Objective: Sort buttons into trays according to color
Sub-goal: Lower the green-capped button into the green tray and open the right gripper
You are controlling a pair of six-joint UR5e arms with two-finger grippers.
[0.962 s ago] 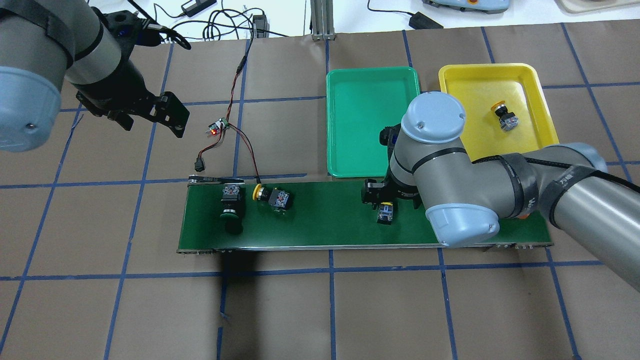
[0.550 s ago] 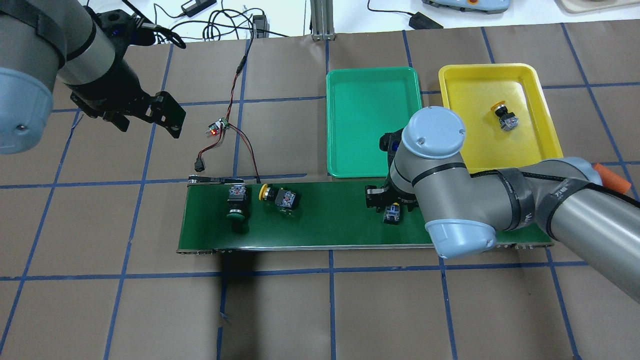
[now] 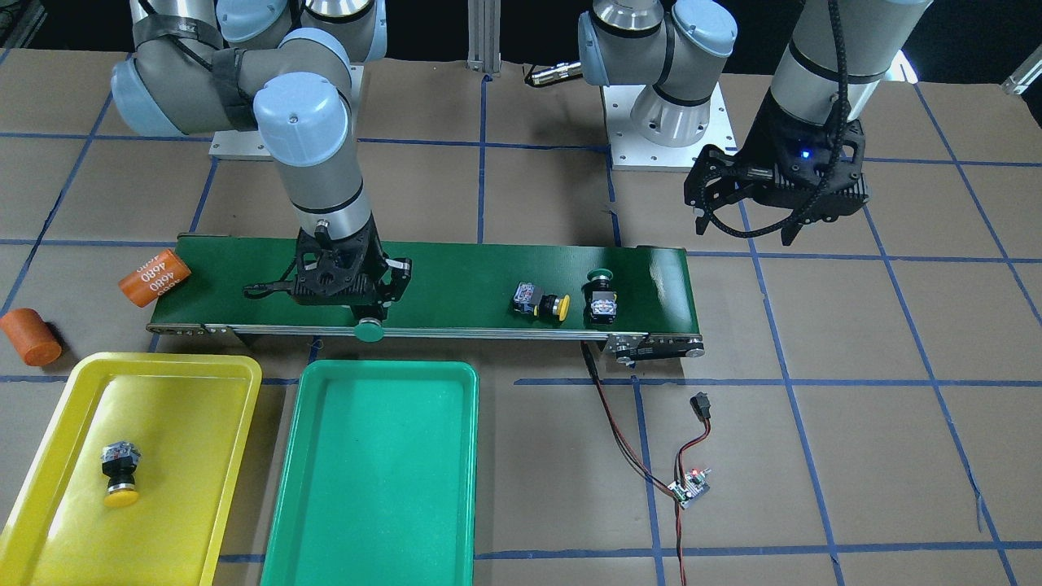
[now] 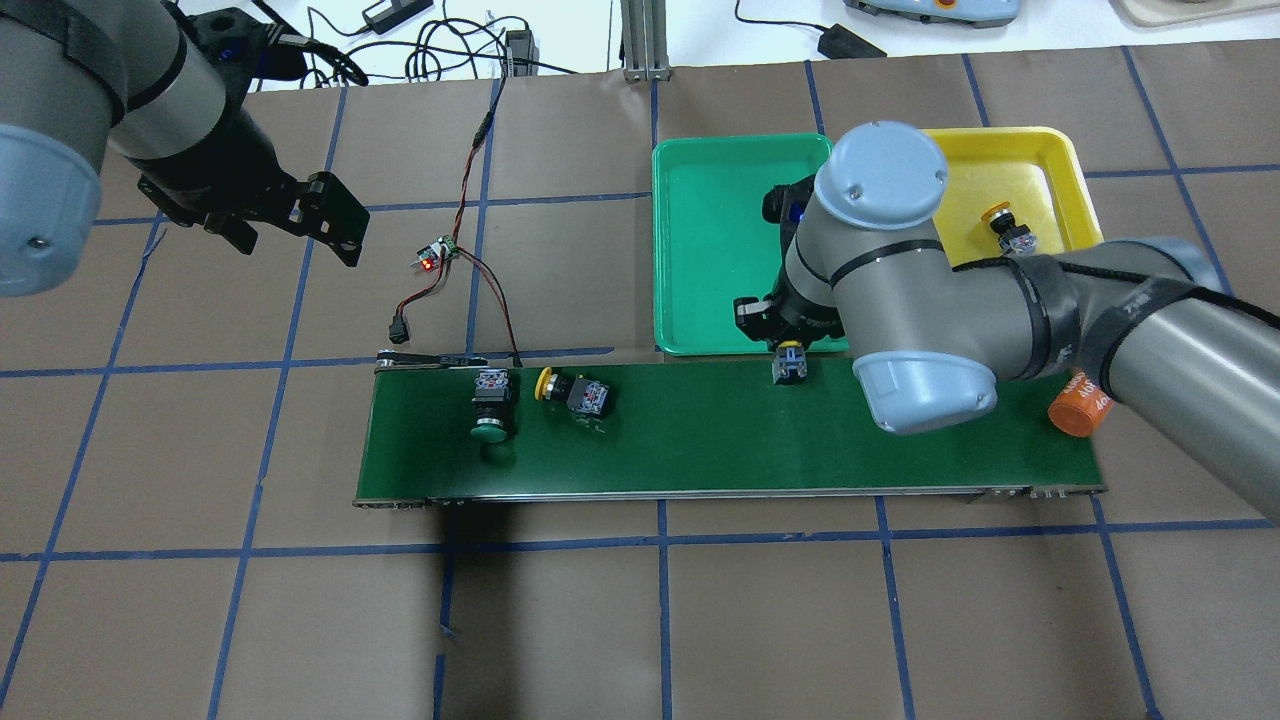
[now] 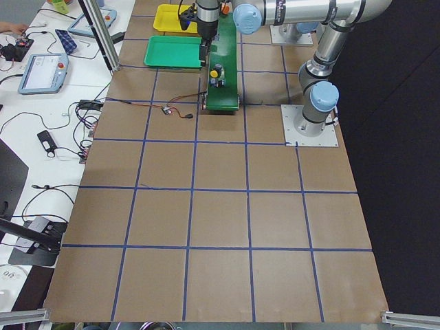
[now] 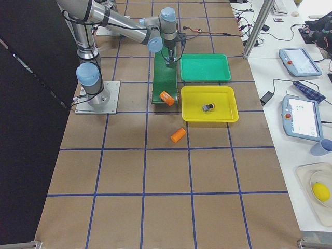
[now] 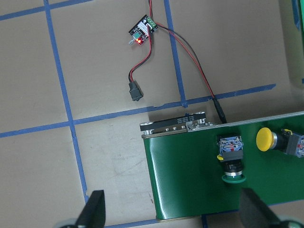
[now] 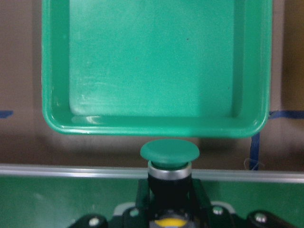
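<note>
Already sorted: 1 of the 4 push-buttons. A yellow-capped button with a black and grey body (image 3: 120,472) lies on its side in the shallow yellow plastic tray (image 3: 195,423), about midway between its edges.
In hand: the right two-finger gripper (image 3: 368,313) is closed on the black body of a green-capped button (image 8: 169,151). The round cap juts out past the fingers toward the trays.
Where that button is: at the long edge of the dark green conveyor belt (image 4: 700,450) that faces the trays. It is just short of the near rim of the shallow green plastic tray (image 4: 720,250), which has no button in it.
Left on the belt: 2 buttons near the short end on the left arm's side, a second green-capped button (image 7: 231,161) and a second yellow-capped button (image 7: 280,140). They lie close beside each other without touching.
Left gripper (image 3: 745,224): jaws wide apart, nothing held. It hangs over the brown paper-covered table (image 4: 640,620), off the belt's corner at that short end.
Also present: 1 orange cylinder (image 3: 155,277) at the belt's other short end, and 1 more orange cylinder (image 3: 30,335) on the table by a corner of the yellow tray.
Progress, as a judgement: 1 placed and 1 being carried with its release not yet done. 2 are waiting, 1 for each tray.
</note>
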